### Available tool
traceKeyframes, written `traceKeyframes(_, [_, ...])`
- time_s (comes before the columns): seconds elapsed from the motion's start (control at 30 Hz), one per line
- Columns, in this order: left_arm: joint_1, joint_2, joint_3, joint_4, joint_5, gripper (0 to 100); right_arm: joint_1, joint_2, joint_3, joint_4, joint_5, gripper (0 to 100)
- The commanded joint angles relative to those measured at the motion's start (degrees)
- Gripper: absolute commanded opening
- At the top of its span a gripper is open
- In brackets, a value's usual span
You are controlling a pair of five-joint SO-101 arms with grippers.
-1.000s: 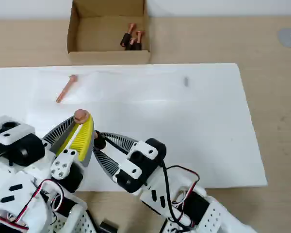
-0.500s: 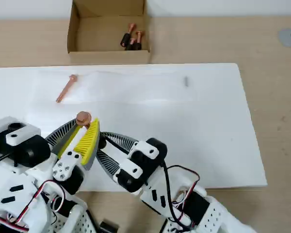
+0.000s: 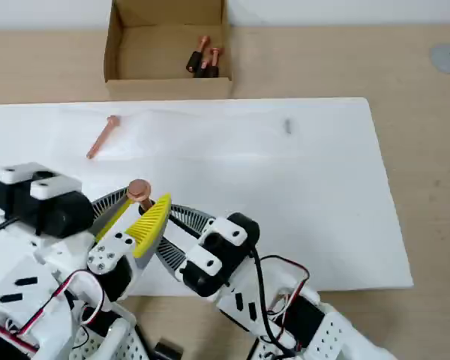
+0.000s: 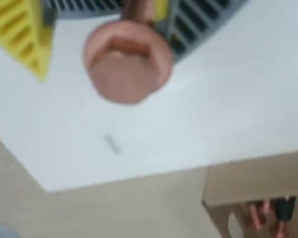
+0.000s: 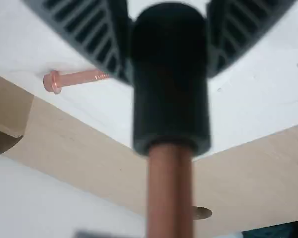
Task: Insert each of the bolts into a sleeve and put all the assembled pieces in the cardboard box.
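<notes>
My left gripper (image 3: 144,198) is open around a copper bolt (image 3: 139,189), head up, the arm low over the near edge of the white mat (image 3: 300,195). My right gripper (image 5: 169,22), angled in beside it, pinches the black sleeve (image 5: 170,84), and the bolt's shank runs into the sleeve's end. A loose bolt (image 3: 103,136) lies on the mat's far side, and assembled pieces (image 3: 202,60) sit in the cardboard box (image 3: 114,45).

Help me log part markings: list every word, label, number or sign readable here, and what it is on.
None readable.
The cardboard box, the white sheet, the bolt in the sleeve, the loose bolt and the sleeve show no print.
A small grey mark on the sheet is too small to tell as writing.
</notes>
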Motion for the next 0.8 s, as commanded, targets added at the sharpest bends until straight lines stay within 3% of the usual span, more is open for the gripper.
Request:
traceKeyframes(0.0, [0.62,3.74,-6.07,3.78,-0.62,18,1.01,-9.1,-0.31,-1.14,-0.35,0.9])
traceKeyframes(0.33, [0.62,9.36,-16.09,14.07,-8.0,19,3.12,-9.19,-0.57,-1.14,-0.26,0.9])
traceKeyframes(0.63, [0.62,12.35,-21.98,16.35,-7.74,19,4.44,-8.92,-1.98,-1.14,-0.09,0.9])
traceKeyframes(0.77, [0.62,13.76,-26.64,16.18,-5.8,19,9.01,-8.92,-1.98,-1.58,-0.09,0.9])
